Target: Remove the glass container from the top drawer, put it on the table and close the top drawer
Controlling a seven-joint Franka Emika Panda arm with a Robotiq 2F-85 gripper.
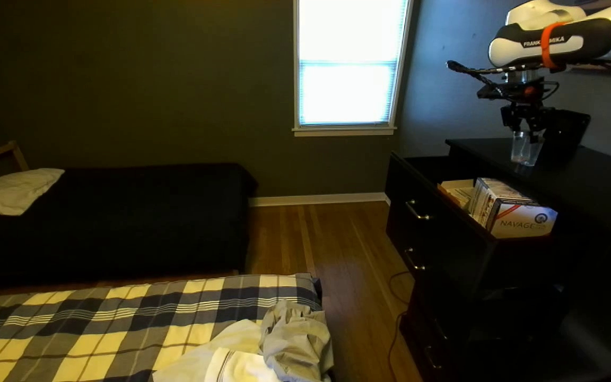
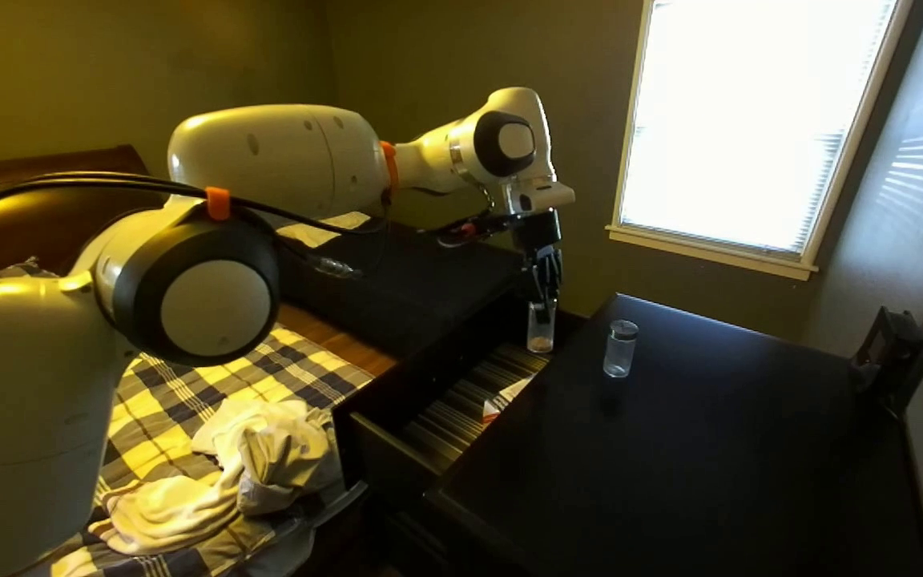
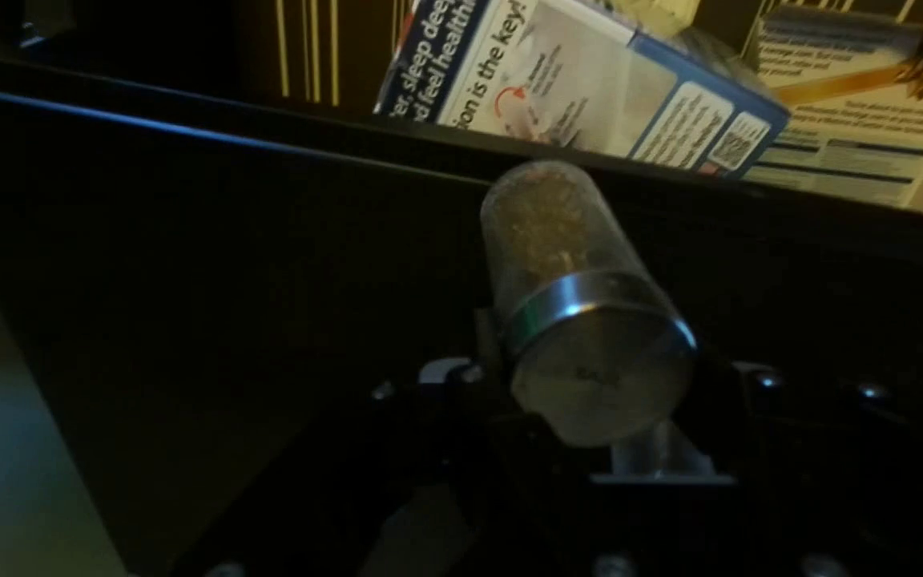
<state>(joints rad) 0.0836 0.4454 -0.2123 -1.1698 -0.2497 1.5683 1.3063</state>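
Gripper (image 1: 525,132) angled down, jaws clamped on a glass jar (image 3: 582,300) and parted only by the jar's own width near its top. In the wrist view the fingers (image 3: 488,340) flank the metal lid (image 3: 602,381); the one at the lid's left there lies against it, while contact on the opposite side is lost in shadow. Jar hangs lid up, its glass reaching below the fingertips, grainy brown matter inside toward the base. Position: in the air by the front edge of the dresser top (image 2: 710,449); cannot tell whether it is over the top itself or over the drawer (image 1: 454,228). Drawer pulled out, a Navage box (image 1: 525,222) and papers (image 1: 459,192) inside. In an exterior view a second jar (image 2: 620,353), lidded, stands upright on the dresser top, near the held one but apart from it and from the gripper. Toward the wall on that same surface, a black object (image 2: 902,353), too dark to identify. Arm (image 2: 285,160) stretched out, forearm roughly level, wrist bent down to the grip.
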